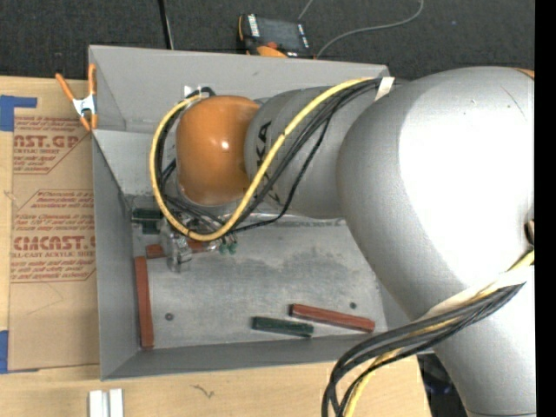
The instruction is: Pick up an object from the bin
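My fingers (179,255) sit low at the left of the bin (261,276), just beside a short red-brown piece (155,251). Spread or pressed: cannot tell. Nothing visibly gripped. Judged: grasp and lift both remain.

Left red bar (142,302) lies along left wall. Front red bar (333,318) and green bar (281,326) just beside each other near front wall. Black-orange box (274,33) behind.

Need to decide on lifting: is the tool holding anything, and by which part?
Cannot be told: the tool sits low beside a small red piece at the bin's left, its tip partly hidden.
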Robot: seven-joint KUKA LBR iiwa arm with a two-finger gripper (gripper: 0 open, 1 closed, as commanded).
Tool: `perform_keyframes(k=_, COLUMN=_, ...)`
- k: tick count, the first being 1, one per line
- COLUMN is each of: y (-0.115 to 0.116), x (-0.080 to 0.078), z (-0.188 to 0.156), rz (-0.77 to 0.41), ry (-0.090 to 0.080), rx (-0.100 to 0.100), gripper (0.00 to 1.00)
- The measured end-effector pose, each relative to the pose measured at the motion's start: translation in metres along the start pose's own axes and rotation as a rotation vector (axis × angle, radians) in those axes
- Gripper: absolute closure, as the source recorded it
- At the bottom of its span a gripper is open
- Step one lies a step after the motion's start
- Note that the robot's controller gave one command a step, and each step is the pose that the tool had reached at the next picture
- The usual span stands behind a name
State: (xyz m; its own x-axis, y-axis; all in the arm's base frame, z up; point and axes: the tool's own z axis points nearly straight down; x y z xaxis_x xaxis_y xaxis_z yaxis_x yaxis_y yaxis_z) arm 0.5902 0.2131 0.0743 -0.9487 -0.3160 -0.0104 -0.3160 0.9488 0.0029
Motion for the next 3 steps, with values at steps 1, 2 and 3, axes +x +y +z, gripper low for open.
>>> perform_keyframes(k=1, y=0.000, x=0.002, z=0.003, rz=0.000, ry=0.008, rx=0.001, gripper=0.00)
perform_keyframes(k=2, y=-0.039, x=0.020, z=-0.001, rz=0.049, ry=0.008, rx=0.002, gripper=0.00)
perform_keyframes(k=3, y=-0.045, x=0.013, z=-0.003, rz=0.038, ry=0.007, rx=0.002, gripper=0.00)
